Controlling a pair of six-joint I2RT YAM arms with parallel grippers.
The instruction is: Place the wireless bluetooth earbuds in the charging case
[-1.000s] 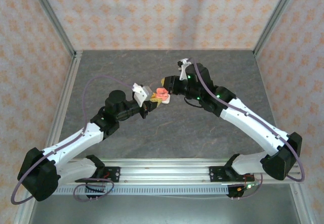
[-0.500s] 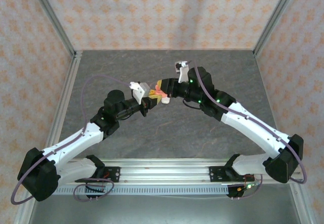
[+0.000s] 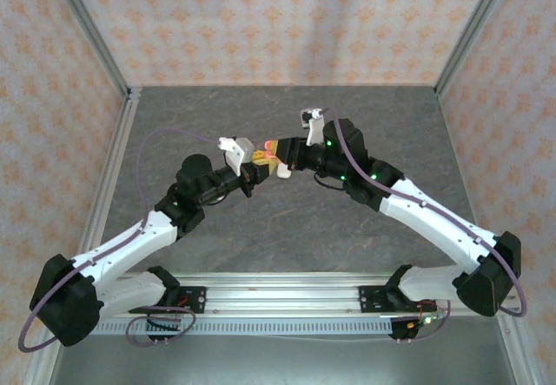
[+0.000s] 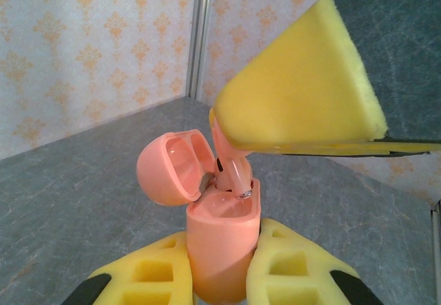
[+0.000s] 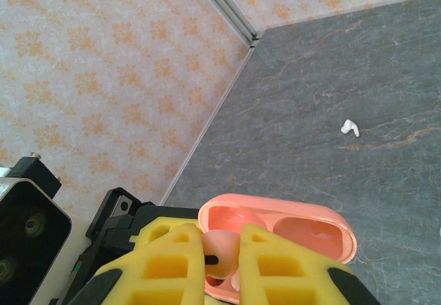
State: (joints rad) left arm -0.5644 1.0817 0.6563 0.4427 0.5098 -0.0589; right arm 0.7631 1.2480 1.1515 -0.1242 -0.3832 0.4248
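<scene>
Coral-pink earbud point(image 4: 233, 173) is sitting right at the mouth of the charging case point(image 4: 222, 233), in the centre of the left wrist view. Its lower end with the small metal ring is touching the rim area, while the rest is sticking up and leaning toward the upper left. The case is standing upright in the lower centre of that frame. Its lid point(image 4: 172, 167) is hanging open toward the left, with the hollow inside facing us.

The left gripper point(image 4: 222, 281) is clamping the case body from both sides, with yellow foam fingers pressing on its lower half at the bottom edge of the frame. A big yellow foam pad point(image 4: 303, 91) of the other arm is reaching in from the upper right and covering the earbud's top.

In the right wrist view, the right gripper point(image 5: 220, 267) is pinching that same earbud between its two yellow fingers at the bottom centre. The fingers are drawn in close, with only the bud between them. The open case is lying just behind them (both wells are showing, pale and glossy).

A white earbud point(image 5: 350, 127) is lying alone on the grey table point(image 5: 386, 57) at the right of that frame, well apart from the case.

From above, both arms are meeting at the middle of the frame, slightly left of centre.
</scene>
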